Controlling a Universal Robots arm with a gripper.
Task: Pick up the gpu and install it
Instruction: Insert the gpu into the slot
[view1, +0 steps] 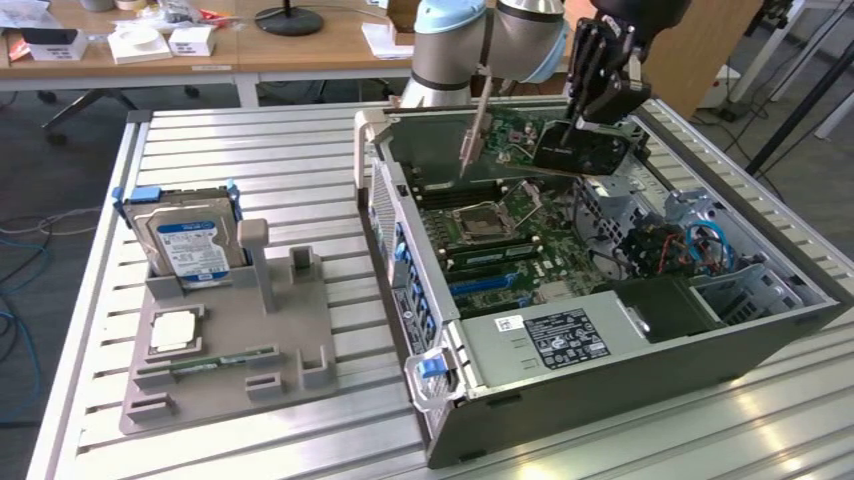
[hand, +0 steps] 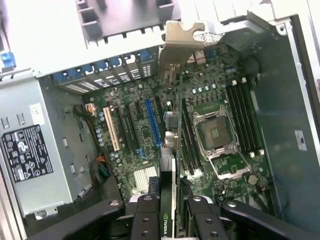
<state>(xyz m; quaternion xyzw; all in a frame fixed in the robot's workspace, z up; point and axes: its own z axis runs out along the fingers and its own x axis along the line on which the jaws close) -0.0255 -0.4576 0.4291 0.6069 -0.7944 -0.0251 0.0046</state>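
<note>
Item: gpu (view1: 582, 150), a green board with black cooler and silver end bracket (view1: 470, 140). Location: held in the air above the open computer case (view1: 641, 350), over the far end of its interior, clear of the motherboard (view1: 501, 235) beneath and not yet seated. Holder: gripper (hand: 170, 212), pinched on the card's upper edge with one finger on each face, so that the card hangs edge-down and its connector edge is presented to the board. Orientation: roughly upright, with the bracket turned toward the case's rear wall, where the slot openings are cut; it is judged to be held this way so that bracket and openings can meet. In the wrist view the card is seen edge-on, lined up roughly along the run of the expansion slots, between the blue slot (hand: 152, 122) and the processor socket (hand: 216, 132); exact alignment cannot be told. Case: laid on its side with the panel off, so that the slots are reached from above. Power supply (view1: 554, 335): fitted at the near end of the case, well apart from the card. On the table (view1: 267, 150), at the exterior view's left of the case: a grey fixture (view1: 227, 330) bearing a hard drive (view1: 194, 245) and a memory stick (view1: 200, 366), both untouched.
</note>
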